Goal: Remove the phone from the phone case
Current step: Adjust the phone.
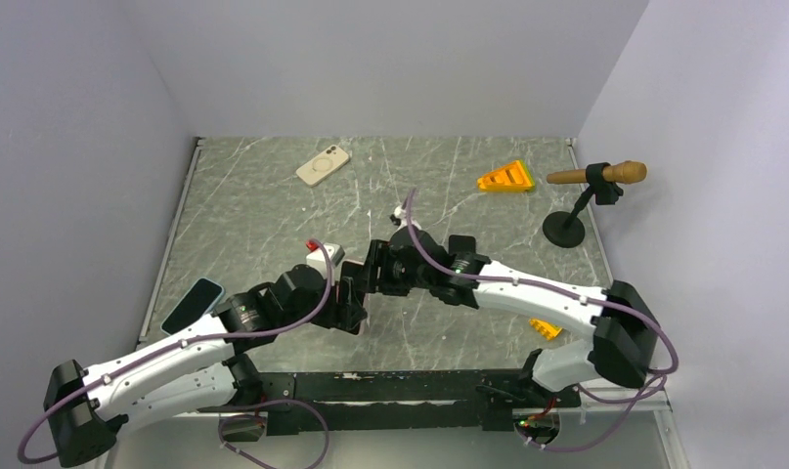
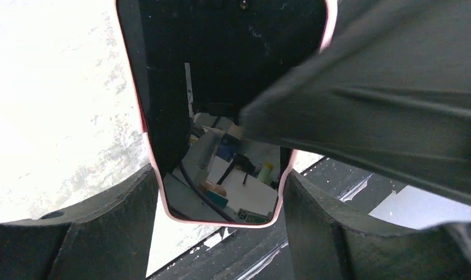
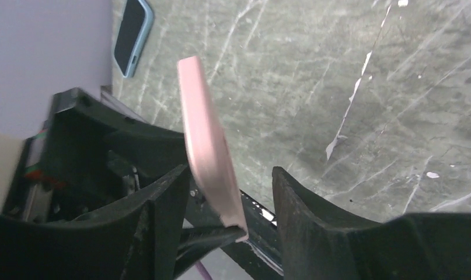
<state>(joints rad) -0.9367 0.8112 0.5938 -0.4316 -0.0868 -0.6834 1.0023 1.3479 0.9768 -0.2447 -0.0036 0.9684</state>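
The phone [image 2: 174, 76], its dark glass reflecting the room, sits in a pink case [image 2: 212, 221]. My left gripper [image 2: 221, 195] is shut on the case's two long sides and holds it up off the table. In the right wrist view the pink case [image 3: 202, 137] shows edge-on between my right gripper's [image 3: 230, 195] fingers. It lies close to the left finger [image 3: 163, 198], with a gap to the right one, so the jaws are open. In the top view both grippers, left [image 1: 349, 305] and right [image 1: 375, 271], meet at the table's middle and hide the phone.
A beige-cased phone [image 1: 323, 164] lies at the back. A blue-cased phone [image 1: 192, 304] lies at the left edge and also shows in the right wrist view [image 3: 132, 36]. An orange wedge [image 1: 505, 178] and a microphone on a stand [image 1: 595, 177] are at the back right.
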